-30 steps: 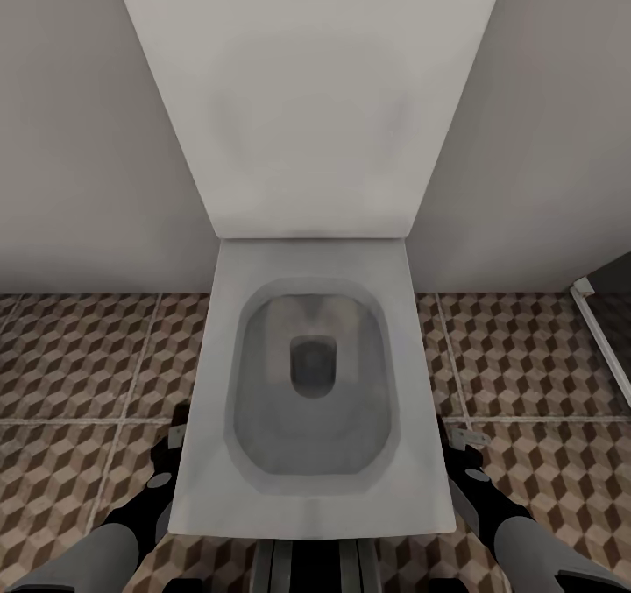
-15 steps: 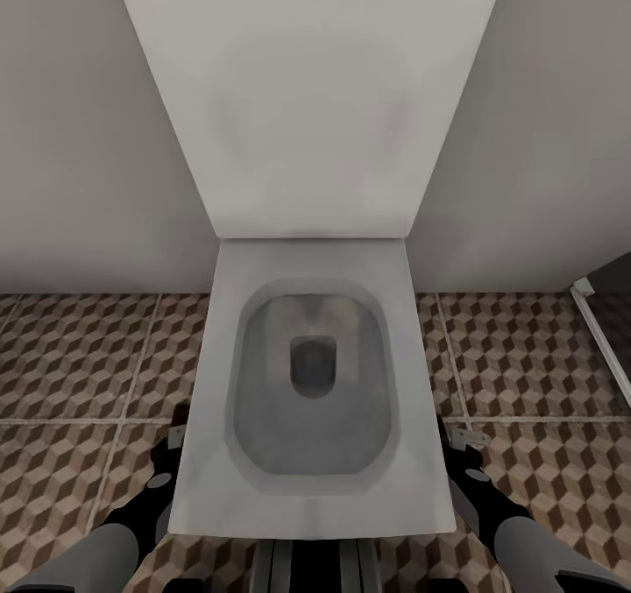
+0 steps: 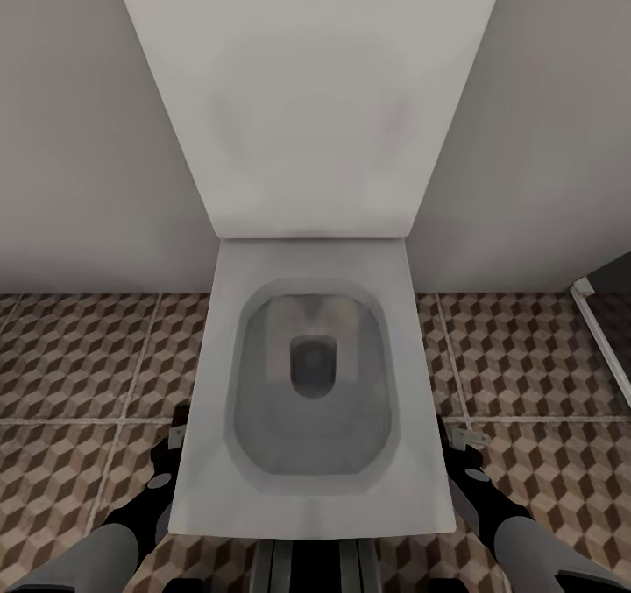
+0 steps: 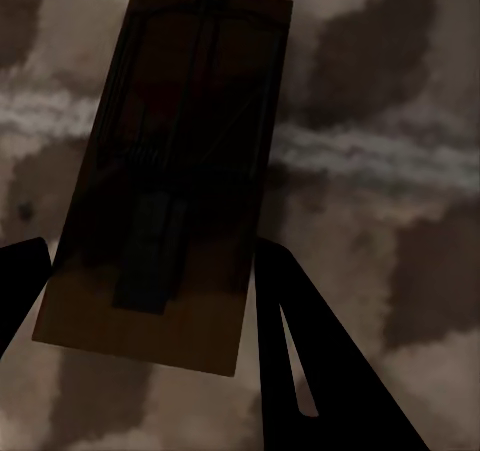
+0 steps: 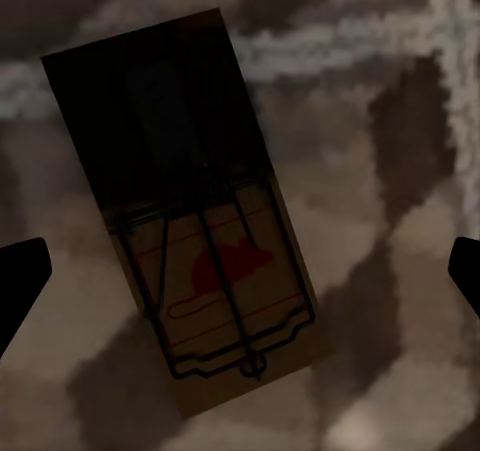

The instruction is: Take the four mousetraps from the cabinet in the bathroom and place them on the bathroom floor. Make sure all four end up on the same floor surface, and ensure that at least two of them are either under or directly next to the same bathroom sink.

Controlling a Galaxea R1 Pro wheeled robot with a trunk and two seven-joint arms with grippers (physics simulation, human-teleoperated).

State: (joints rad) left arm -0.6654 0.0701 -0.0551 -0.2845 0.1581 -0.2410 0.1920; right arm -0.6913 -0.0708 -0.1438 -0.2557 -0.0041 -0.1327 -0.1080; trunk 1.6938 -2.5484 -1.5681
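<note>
Listing risks first: what goes wrong from here? (Auditor)

Item one, left gripper (image 4: 152, 249): fingers narrowed onto both long edges of the left mousetrap (image 4: 170, 171), which appears pinched above the bathroom floor (image 3: 79, 356). The grip is on thin edges only, so in my judgement a jolt could twist the trap loose or let it land askew. (Clerk)

And the right side? (Auditor)

Item two, right gripper (image 5: 250, 251): fingers spread wide and holding nothing. The right mousetrap (image 5: 185, 211) lies flat on the tiles between them, touching neither. A careless sweep of the arm could knock it. The wider risk is that the fixture alongside is a toilet (image 3: 311, 505), not a sink, so traps left here may fail the placement rule. (Clerk)

Materials and shapes? (Auditor)

Traps: flat dark-brown rectangular boards. The right one carries a wire frame and a red printed mark on a paler end; the left one is dim, its wire just discernible. Floor: large square tiles in a brown, beige and white cube print with pale grout. Toilet: smooth white squared pan with its lid (image 3: 307, 94) raised against a plain grey wall (image 3: 79, 137). (Clerk)
</note>
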